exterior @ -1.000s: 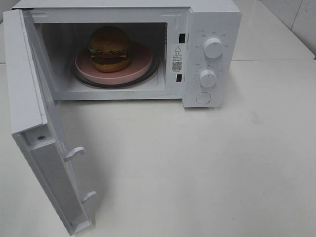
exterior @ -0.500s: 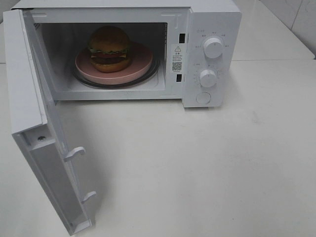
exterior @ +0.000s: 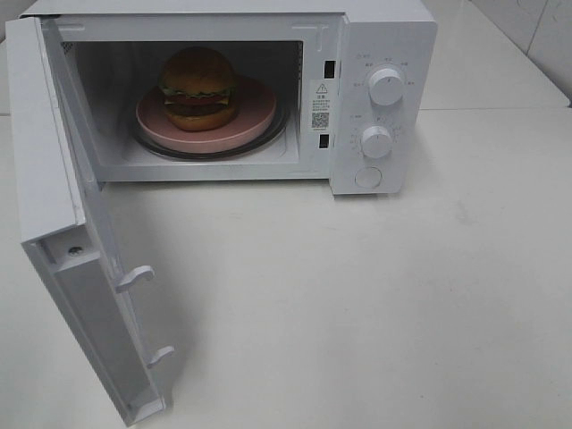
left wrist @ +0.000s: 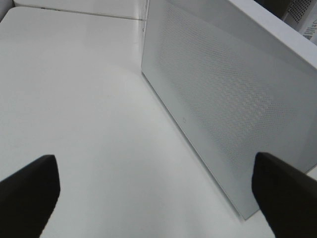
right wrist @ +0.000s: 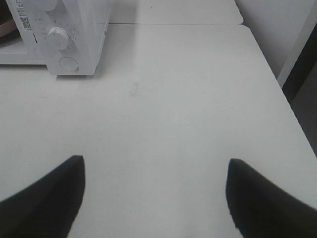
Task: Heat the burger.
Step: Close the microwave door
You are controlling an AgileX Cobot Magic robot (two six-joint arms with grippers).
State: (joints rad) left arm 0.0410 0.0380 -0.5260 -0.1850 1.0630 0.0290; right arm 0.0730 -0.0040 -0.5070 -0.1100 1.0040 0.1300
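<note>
Plate (exterior: 256, 113) rear behind burger (exterior: 198, 89), w/in microwave (exterior: 393, 40)

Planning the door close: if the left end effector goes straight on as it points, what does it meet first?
Likely the open door's outer face, low down, though depth is unclear; it might graze the table first.

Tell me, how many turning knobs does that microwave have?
2. The upper knob sits near the top of the control panel, the lower knob just beneath it. The round button below them is flat. None seem hidden.
</note>
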